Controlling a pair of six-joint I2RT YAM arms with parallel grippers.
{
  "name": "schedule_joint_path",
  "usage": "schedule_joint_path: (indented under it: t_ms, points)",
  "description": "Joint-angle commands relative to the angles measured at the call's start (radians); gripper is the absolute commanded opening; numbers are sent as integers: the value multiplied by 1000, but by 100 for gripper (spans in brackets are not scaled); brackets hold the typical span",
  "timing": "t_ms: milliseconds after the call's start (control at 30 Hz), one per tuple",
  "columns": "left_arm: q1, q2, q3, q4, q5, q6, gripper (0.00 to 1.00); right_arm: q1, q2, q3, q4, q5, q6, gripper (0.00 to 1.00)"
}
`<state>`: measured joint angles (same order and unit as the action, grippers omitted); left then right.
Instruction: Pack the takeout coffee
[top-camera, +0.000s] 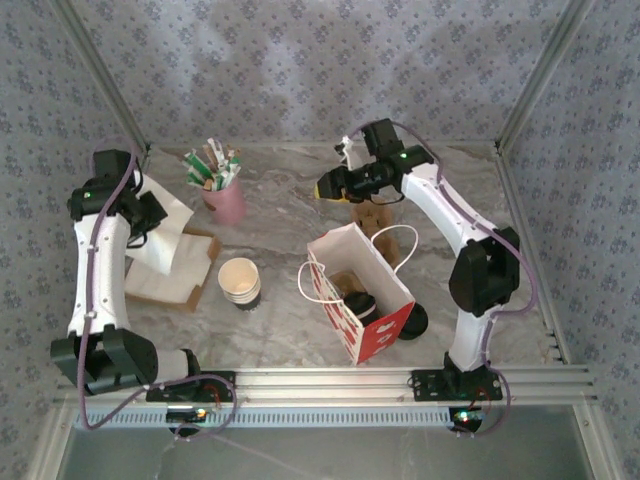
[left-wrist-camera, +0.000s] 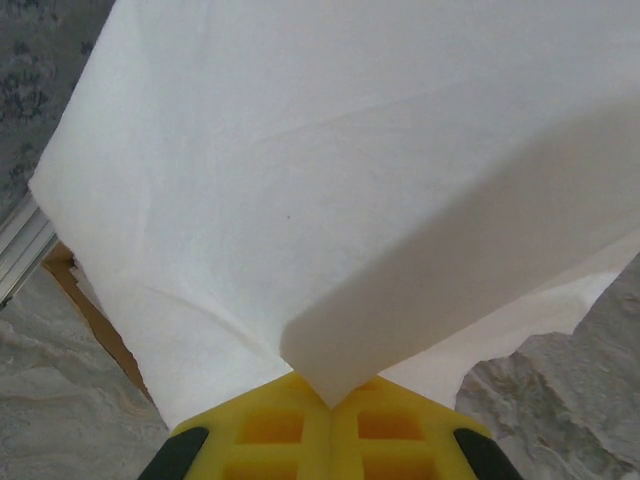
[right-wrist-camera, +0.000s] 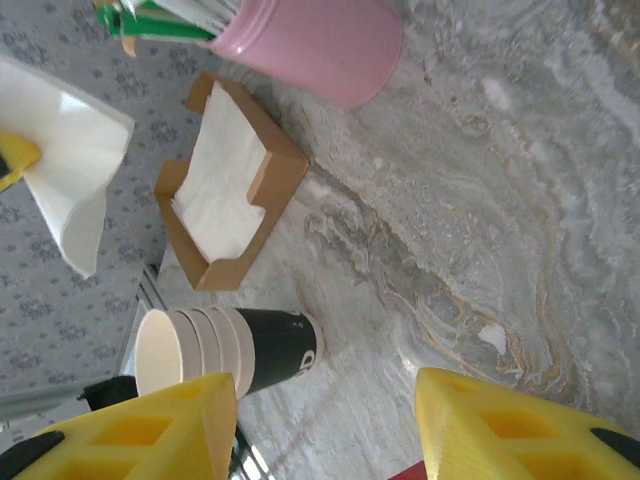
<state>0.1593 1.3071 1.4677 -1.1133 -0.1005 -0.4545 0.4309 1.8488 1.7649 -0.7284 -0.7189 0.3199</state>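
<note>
The red-and-white paper bag (top-camera: 375, 325) stands open near the front middle of the table. Inside it a round black lid (top-camera: 360, 303) shows on what looks like the takeout coffee; its cup is mostly hidden by the bag's walls. My left gripper (top-camera: 148, 212) is at the far left, above the napkin box, and is shut on a white napkin (left-wrist-camera: 330, 200) whose corner is pinched between the yellow pads (left-wrist-camera: 270, 430). My right gripper (top-camera: 328, 188) hovers behind the bag, pointing left. Its yellow fingers (right-wrist-camera: 150, 430) stand open over bare table with nothing between them.
A brown box of napkins (top-camera: 175, 268) lies at the left. A stack of paper cups (top-camera: 240, 283) stands beside it. The pink cup of sachets (top-camera: 226, 198) is at the back. A black round thing (top-camera: 412, 320) sits right of the bag, a brown item (top-camera: 372, 217) behind it.
</note>
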Motion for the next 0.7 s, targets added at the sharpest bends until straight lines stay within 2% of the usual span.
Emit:
schedule_joint_path:
  t_ms: [0, 133, 267, 533, 667]
  points:
    - [-29, -37, 81, -45, 48, -7, 0, -8, -78, -15, 36, 21, 20, 53]
    - [-99, -26, 187, -63, 108, -17, 0, -11, -136, -25, 64, 18, 21, 53]
    - [-209, 26, 310, -89, 93, -26, 0, -12, -197, -33, 99, 1, 29, 53]
    - [-433, 189, 534, -92, 88, -31, 0, -12, -338, -60, 199, -61, 70, 52]
    - [-548, 304, 666, -114, 92, -3, 0, -12, -379, -51, 272, -138, 135, 52]
